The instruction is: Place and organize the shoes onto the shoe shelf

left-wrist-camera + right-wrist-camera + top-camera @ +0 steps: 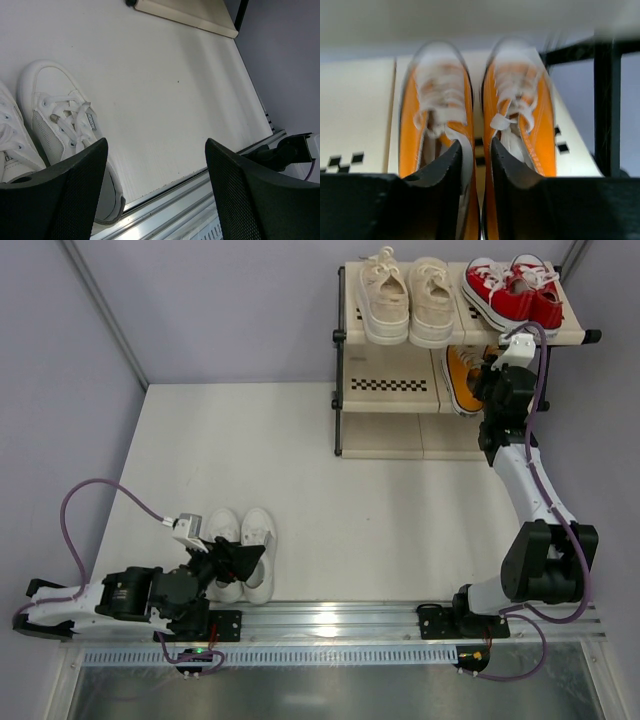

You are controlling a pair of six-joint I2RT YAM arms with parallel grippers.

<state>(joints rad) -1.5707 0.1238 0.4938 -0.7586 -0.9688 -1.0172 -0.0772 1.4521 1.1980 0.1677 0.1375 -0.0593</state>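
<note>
The right gripper (476, 150) reaches into the middle tier of the cream-panelled three-tier shoe shelf (395, 365). Its fingers look clenched on the touching inner sides of the orange-yellow canvas sneakers (530, 115), which sit at that tier's right end. My worry is that pinch: let go unevenly or pull back skewed, and one shoe could twist or slide off the checkered front edge. The black metal frame post (607, 100) stands just right of the pair and the top tier hangs close overhead, so room is tight. Cream-beige sneakers (408, 300) and red canvas sneakers (512, 290) fill the top. The white lace-up sneakers (245, 540) sit on the white table (350, 510), with the left gripper (156, 145) spread wide beside them, holding nothing.
</note>
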